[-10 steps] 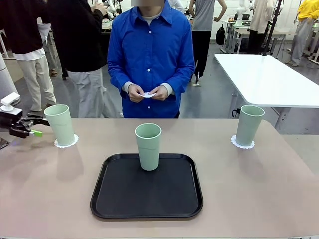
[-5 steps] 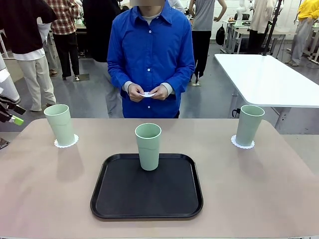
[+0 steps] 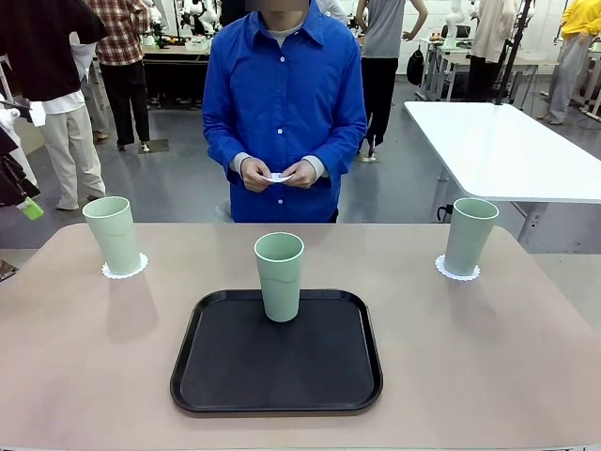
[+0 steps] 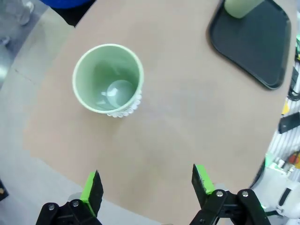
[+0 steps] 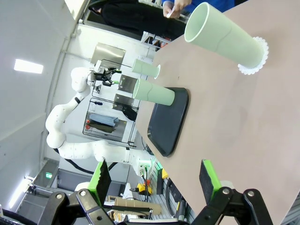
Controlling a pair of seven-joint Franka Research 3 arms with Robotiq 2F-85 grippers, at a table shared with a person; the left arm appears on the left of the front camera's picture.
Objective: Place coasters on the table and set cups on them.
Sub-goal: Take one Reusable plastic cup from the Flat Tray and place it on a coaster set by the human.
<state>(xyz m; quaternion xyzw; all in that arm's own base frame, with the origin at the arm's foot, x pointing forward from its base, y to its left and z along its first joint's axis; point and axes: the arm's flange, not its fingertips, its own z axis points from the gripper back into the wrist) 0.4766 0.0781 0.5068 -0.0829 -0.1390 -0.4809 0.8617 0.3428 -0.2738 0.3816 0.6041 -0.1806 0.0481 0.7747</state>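
Left pincer and right pincer spread, empty. Middle cup on black tray; left cup, right cup flank tray on coasters.

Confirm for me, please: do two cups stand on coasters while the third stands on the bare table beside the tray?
Not quite. The front view shows the third cup standing on the black tray, not beside it on the table. The other two cups do stand on coasters.
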